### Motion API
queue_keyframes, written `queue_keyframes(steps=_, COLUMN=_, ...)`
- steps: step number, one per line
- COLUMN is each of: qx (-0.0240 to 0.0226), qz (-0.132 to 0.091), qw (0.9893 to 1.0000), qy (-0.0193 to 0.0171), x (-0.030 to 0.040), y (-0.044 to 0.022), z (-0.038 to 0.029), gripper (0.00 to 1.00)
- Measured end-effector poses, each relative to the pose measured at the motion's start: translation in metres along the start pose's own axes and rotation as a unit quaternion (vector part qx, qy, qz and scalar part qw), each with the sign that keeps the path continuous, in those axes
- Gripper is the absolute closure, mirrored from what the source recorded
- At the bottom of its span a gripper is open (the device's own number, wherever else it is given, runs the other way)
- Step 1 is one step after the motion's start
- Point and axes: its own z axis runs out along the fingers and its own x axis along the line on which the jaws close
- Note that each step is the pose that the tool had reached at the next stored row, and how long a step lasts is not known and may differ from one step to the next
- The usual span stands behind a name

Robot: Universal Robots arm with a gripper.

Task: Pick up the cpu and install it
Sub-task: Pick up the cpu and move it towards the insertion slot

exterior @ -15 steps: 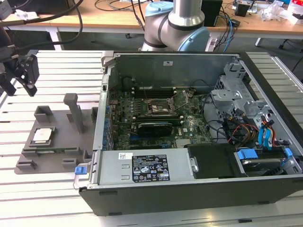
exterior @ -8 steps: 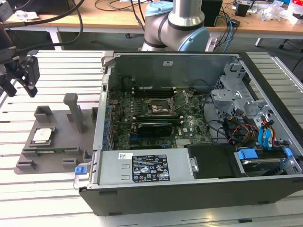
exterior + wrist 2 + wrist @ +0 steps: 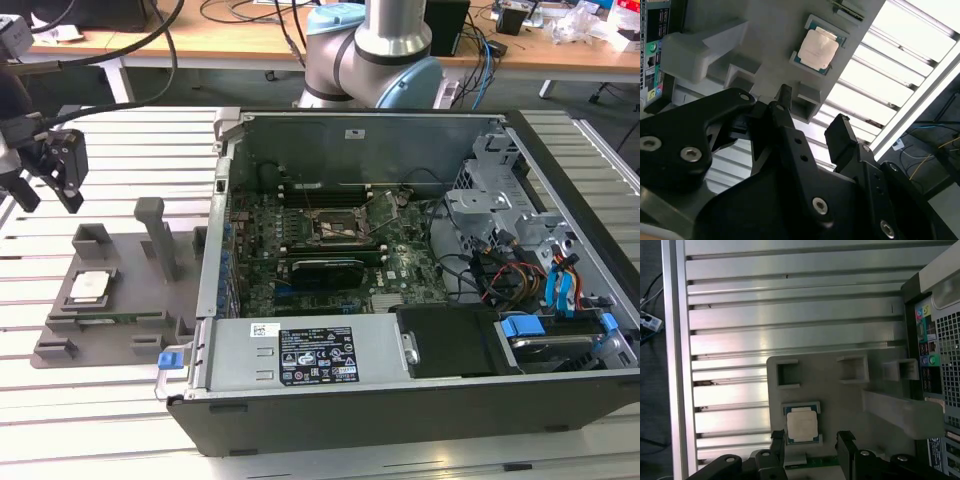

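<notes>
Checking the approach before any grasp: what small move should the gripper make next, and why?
Probably lower toward the cpu: the gripper is open, empty and above the fixture plate, and in the first wrist view the cpu lies flat in its pocket, roughly between the fingers.

The arm [image 3: 385, 40] stands at the top centre of the exterior view: a silver-grey metal tube above rounded grey joint housings [image 3: 330, 70] with pale blue caps [image 3: 335, 18]. At that view's upper left the hand [image 3: 48, 192] is matt black and blocky, and a thick black cable [image 3: 110, 45] loops above it. In both wrist views the hand [image 3: 812, 110] [image 3: 811, 439] has angular black plates [image 3: 685, 130], slim black fingers [image 3: 790, 137] and round silver screws [image 3: 690, 154] sunk into the plates.
</notes>
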Motion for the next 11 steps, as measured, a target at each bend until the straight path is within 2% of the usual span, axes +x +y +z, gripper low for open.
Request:
queue_keyframes(steps=5, qx=0.0007, qz=0.0, qw=1.0, qy=-0.0001, x=0.0001, y=-0.0003, z=0.0055, gripper=0.45)
queue_keyframes(steps=6, qx=0.0062, qz=0.0, qw=1.0, qy=-0.0004, x=0.0002, y=-0.0001, z=0.006, gripper=0.45)
queue_keyframes(steps=7, qx=0.0181, qz=-0.002, qw=0.9998, qy=-0.0013, x=0.0002, y=-0.0003, z=0.0062, gripper=0.45)
queue_keyframes(steps=8, qx=0.0221, qz=-0.01, qw=0.9997, qy=-0.0014, x=0.0002, y=-0.0003, z=0.0069, gripper=0.45)
queue_keyframes(steps=9, qx=0.0217, qz=-0.026, qw=0.9994, qy=-0.0011, x=0.0002, y=-0.0003, z=0.0075, gripper=0.45)
queue_keyframes(steps=11, qx=0.0215, qz=-0.029, qw=0.9993, qy=-0.0011, x=0.0002, y=-0.0003, z=0.0084, gripper=0.45)
